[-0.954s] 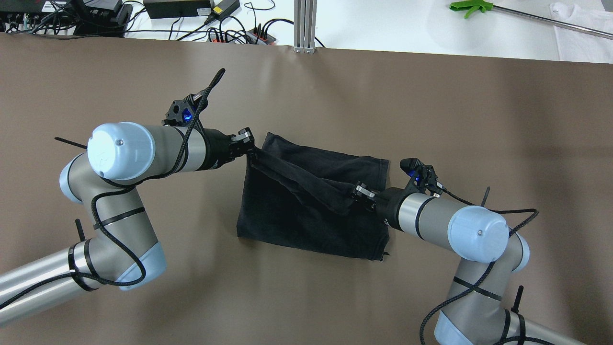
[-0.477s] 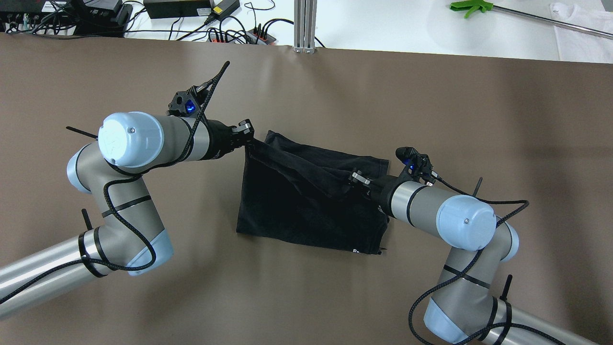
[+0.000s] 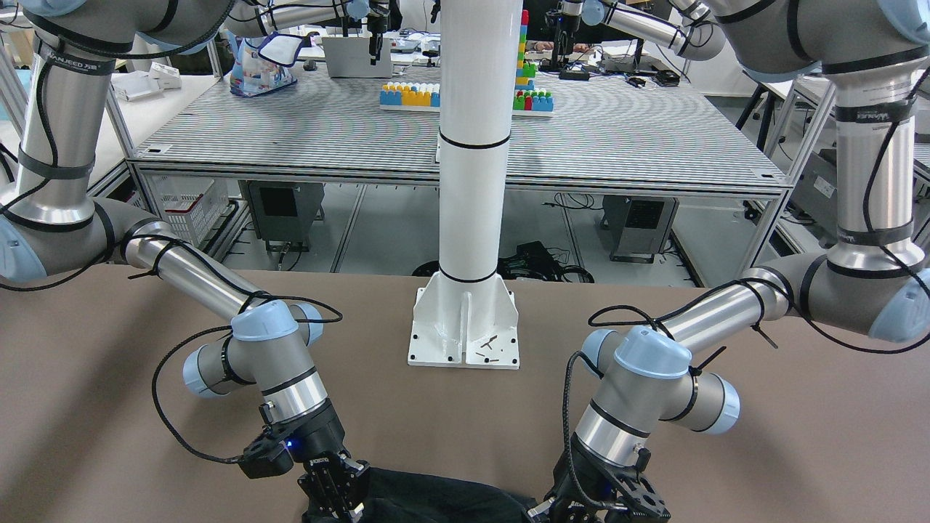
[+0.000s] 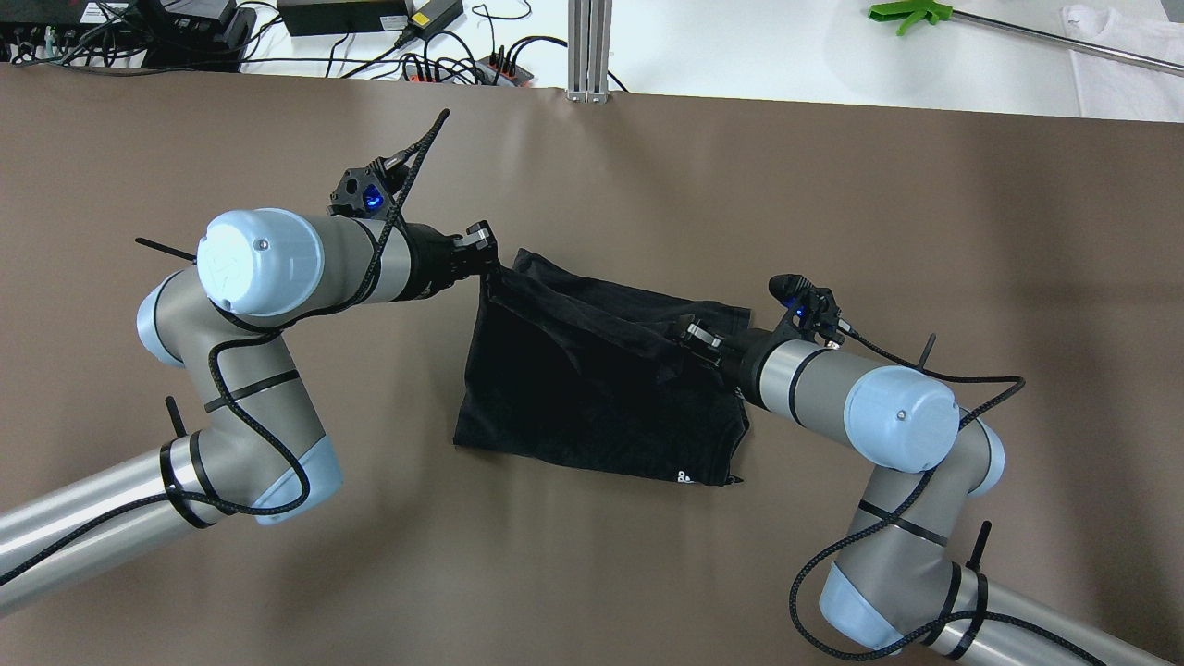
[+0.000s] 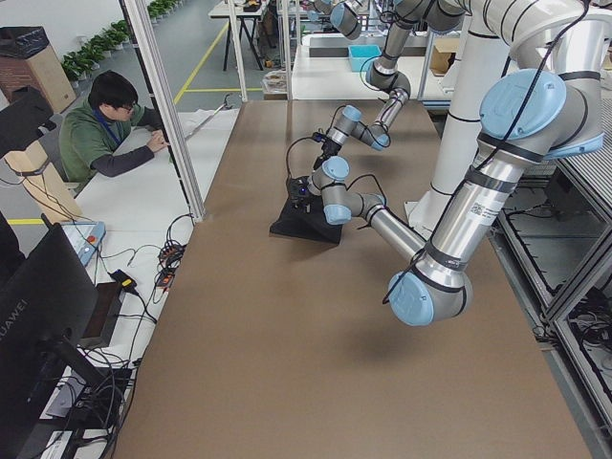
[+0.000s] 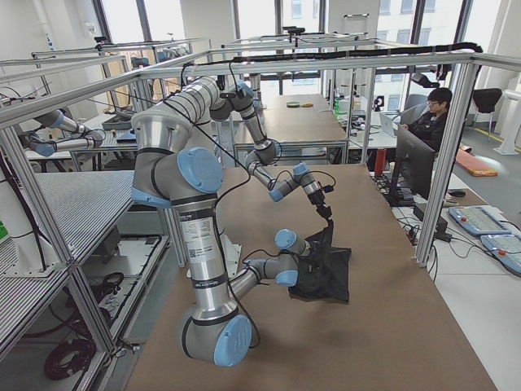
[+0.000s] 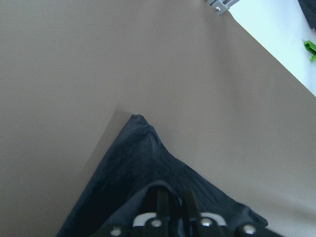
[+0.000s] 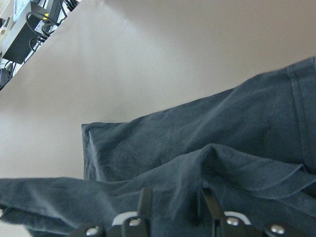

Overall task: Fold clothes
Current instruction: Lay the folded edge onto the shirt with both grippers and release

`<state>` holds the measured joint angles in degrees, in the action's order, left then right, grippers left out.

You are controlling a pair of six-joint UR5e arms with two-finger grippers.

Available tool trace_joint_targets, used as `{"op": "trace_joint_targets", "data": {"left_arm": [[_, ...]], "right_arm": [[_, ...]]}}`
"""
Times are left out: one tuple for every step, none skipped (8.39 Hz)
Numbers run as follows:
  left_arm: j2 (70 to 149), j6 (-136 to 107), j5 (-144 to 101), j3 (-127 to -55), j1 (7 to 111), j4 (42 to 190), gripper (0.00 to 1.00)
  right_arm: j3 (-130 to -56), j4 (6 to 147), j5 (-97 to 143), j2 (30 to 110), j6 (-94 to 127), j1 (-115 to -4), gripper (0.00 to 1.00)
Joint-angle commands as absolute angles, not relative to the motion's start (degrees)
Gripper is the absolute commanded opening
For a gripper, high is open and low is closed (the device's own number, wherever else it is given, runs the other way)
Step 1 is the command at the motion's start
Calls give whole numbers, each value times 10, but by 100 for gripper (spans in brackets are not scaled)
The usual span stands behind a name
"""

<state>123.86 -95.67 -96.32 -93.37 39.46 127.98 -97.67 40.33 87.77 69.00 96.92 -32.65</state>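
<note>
Black clothes (image 4: 592,416) at ctr of counter (image 4: 832,185). Upper layer raised, stretched btwn both arms. Far-left corner: left tool (image 4: 485,262) opening on fabric. Right side: right tool (image 4: 696,335) opening, letting go of fabric. Lower layer flat.

On table (image 4: 832,203): clothes (image 4: 573,407); left claw (image 4: 487,270) at its far-left corner, right claw (image 4: 692,340) seemingly over right edge.

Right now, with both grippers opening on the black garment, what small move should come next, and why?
Probably finish opening both grippers to release the lifted edge: the left gripper and right gripper are opening on the black garment.
</note>
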Motion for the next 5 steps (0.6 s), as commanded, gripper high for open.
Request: {"op": "trace_joint_targets", "data": {"left_arm": [[1239,-956,-966,-937,418,1280,100],[1239,-955,-967,-938,429,1277,100],[1235,-955,-977,-938,442,1275,100],[1231,-950,-1006,-940,461,1277,100],[1218,-949,-1039,-948,484,1278,100]], "right_arm": [[-977,399,894,688,959,-336,94],[-980,400,904,679,961,-338,94],[-983,403,907,669,965,-338,94],[-986,408,911,659,966,-338,94],[-988,437,920,646,960,-336,94]]}}
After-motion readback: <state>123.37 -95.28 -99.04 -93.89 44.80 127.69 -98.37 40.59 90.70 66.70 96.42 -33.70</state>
